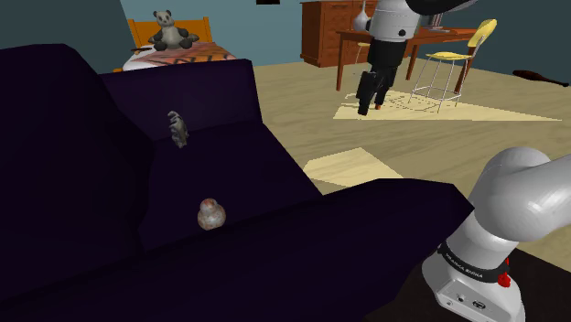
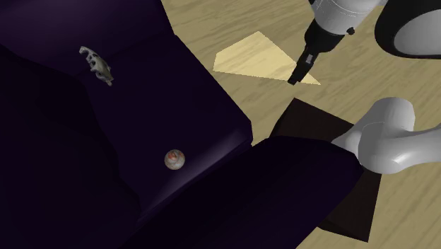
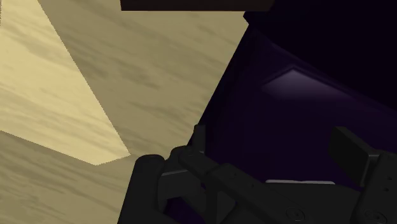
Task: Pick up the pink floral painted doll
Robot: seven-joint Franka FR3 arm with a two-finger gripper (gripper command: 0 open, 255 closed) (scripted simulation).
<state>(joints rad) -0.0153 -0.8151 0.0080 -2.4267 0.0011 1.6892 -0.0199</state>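
Purple so dark it is nearly black covers a sofa [image 1: 240, 154] that takes up most of the shoulder view. On its seat sits the doll [image 1: 211, 215], a small, rounded, egg-like figure. Its body is pale pinkish white, mottled with reddish-orange marks on the front, and a greyer band crosses the top. From above, in the second exterior view, the doll [image 2: 174, 159] looks like a little ball with a pale rim and a warm red-brown blotch at the centre. It stands at the end of the seat just beside the armrest nearest the robot, roughly midway between the backrest and the seat's front edge.

Towards the seat's opposite end, close to the back corner, stands a grey figurine [image 1: 178, 129], narrow and mottled, well apart from the doll.

The white arm [image 1: 523, 203] rises from the stand and bends high over the room. Its black gripper [image 1: 365, 107] hangs above the wooden floor [image 1: 439, 142], beyond the seat's front edge and well apart from the doll, over a pale patch of light [image 2: 258, 58]. In the wrist view the gripper [image 3: 275, 140] has its jaws open: the two black fingers [image 3: 353, 151] stand apart, with the floor and the sofa's dark side beyond them.

Far behind, a toy panda [image 1: 170, 30] sits on a bed [image 1: 178, 57].
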